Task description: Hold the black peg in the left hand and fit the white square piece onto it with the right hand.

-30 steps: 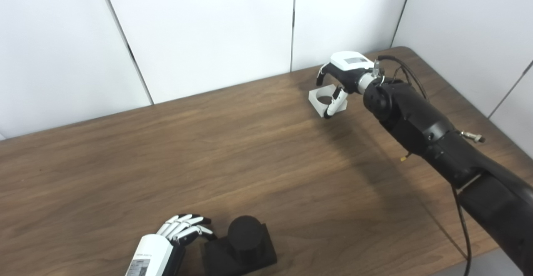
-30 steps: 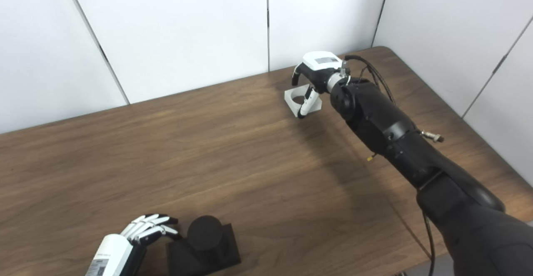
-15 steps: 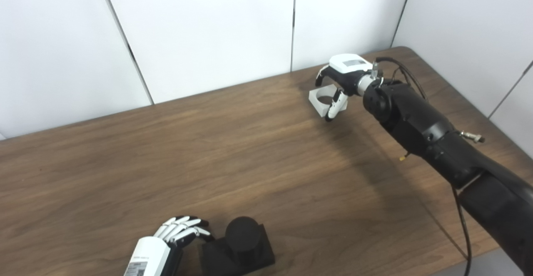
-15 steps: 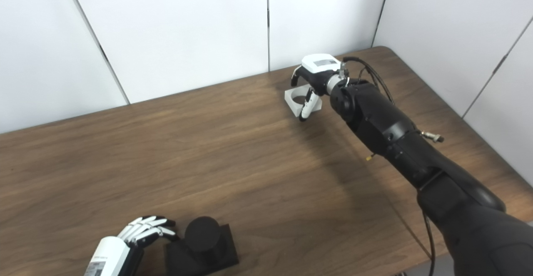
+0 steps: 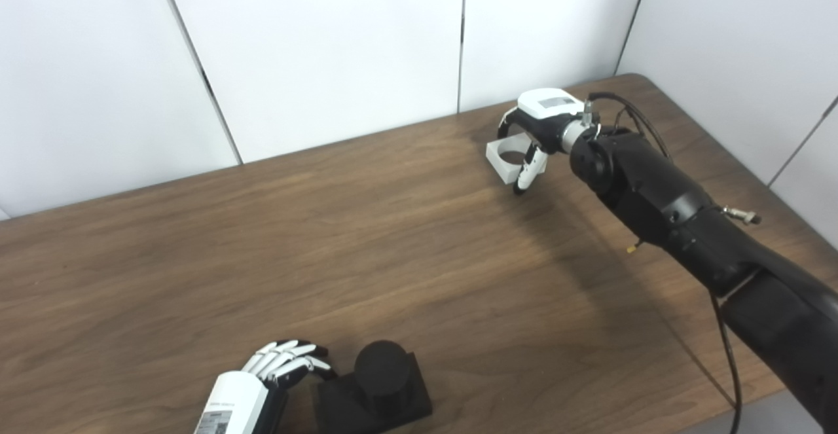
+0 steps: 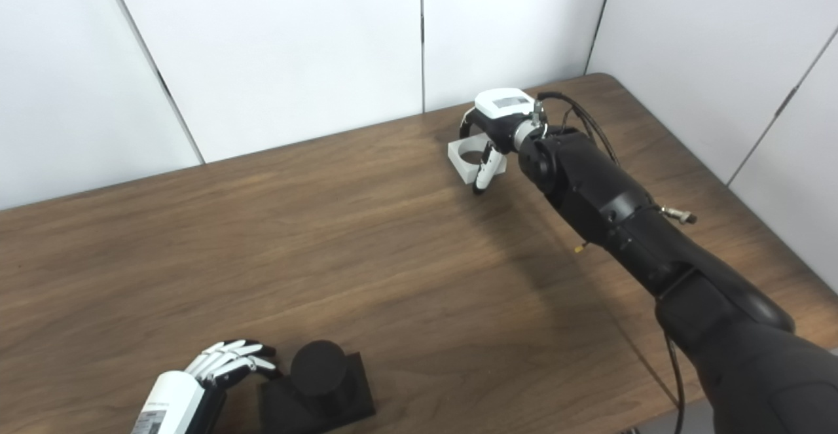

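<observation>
The black peg stands upright on its square black base at the table's near edge. My left hand lies just left of the base with its fingers loosely curled and its fingertips at the base's left edge, holding the base. The white square piece, with a round hole, lies flat on the table at the far right. My right hand arches over it, open. Its fingers reach down behind the far side and its thumb comes down at the near right side. The piece's right part is hidden by the hand.
The brown wooden table ends at white wall panels behind. Its rounded far right corner is close to my right hand. My black right arm crosses the table's right side, trailing a cable.
My right hand has lowered a little over the white piece, thumb moving out a little at its near side. My left hand and the peg base have shifted slightly to the left.
</observation>
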